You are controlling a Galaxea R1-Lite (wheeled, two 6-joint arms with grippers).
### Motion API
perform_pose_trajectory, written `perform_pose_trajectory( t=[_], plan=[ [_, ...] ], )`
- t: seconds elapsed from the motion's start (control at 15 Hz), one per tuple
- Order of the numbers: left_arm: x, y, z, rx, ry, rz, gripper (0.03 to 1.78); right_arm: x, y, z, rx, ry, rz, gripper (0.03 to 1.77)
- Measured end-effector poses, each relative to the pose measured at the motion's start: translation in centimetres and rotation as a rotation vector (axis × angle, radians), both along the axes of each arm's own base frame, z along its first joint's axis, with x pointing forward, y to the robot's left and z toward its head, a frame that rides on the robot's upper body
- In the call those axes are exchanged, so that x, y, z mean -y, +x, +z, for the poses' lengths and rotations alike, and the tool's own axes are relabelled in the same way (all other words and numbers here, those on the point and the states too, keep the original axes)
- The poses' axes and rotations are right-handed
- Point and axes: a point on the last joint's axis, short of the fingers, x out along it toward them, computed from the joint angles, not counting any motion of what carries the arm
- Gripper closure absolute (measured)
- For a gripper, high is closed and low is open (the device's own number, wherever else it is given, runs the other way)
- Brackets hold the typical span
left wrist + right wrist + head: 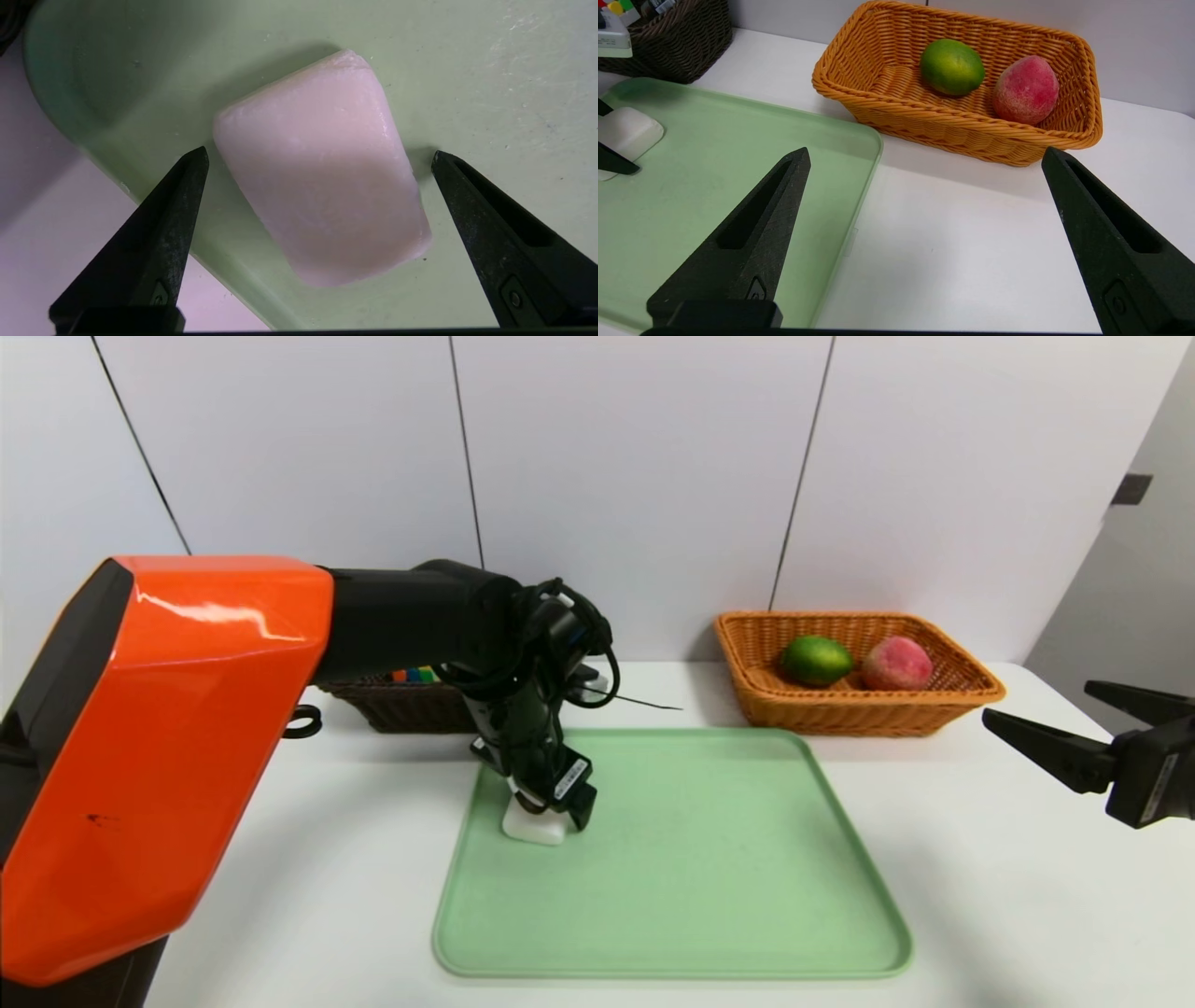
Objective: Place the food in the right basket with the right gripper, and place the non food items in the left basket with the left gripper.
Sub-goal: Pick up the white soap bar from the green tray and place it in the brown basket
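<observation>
White wall backs a work table as left gripper straddles block on green tray

White panels with thin dark seams form the wall (644, 476) behind a white table (934, 859), where a two-armed robot sorts food from non-food items. The left gripper (320, 151), lowered over the left part of the green tray (709, 859), is open, its fingers on either side of a white block (322, 172). Slim gaps show between the block and both fingertips, and the block, a rounded slab, rests flat on the tray near its left edge.

At far left, partly hidden behind the left arm (401, 616), sits the dark woven left basket (691, 44), with small bright-coloured pieces (414, 676) showing inside. At far right, just beyond the tray, the orange-brown wicker right basket (840, 714) holds a green lime (817, 661) and, to its right, a pink-red peach (897, 664). The two fruits lie near the middle of that basket.

The right gripper (1036, 698) hangs idle at right, beyond the tray's right edge and nearer than the right basket, its fingers spread wide and holding nothing.
</observation>
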Motion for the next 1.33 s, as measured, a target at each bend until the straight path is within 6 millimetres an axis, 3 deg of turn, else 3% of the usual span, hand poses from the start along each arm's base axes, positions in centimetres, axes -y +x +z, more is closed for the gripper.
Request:
perform_pose_trajectory(
  t=[0.27, 0.47, 0.6, 1.07, 1.33],
  plan=[
    [0.1, 0.2, -0.1, 0.012, -0.01, 0.001, 0.12, 0.0, 0.1, -0.1, -0.005, 0.0, -0.001, 0.09],
    [0.3, 0.5, -0.3, 0.025, -0.019, -0.002, 0.63, 0.0, 0.1, -0.1, -0.006, 0.0, -0.001, 0.09],
    [0.3, 0.5, -0.3, 0.024, -0.018, -0.002, 0.81, 0.0, 0.2, -0.1, -0.006, -0.001, 0.0, 0.09],
    [0.2, 0.4, -0.2, 0.022, -0.012, -0.012, 0.84, 0.0, 0.3, 0.0, -0.003, -0.002, 0.0, 0.09],
    [-0.3, 0.4, 1.1, 0.063, -0.013, -0.041, 0.84, 0.0, 0.3, 0.0, -0.005, -0.004, 0.0, 0.09]
  ],
)
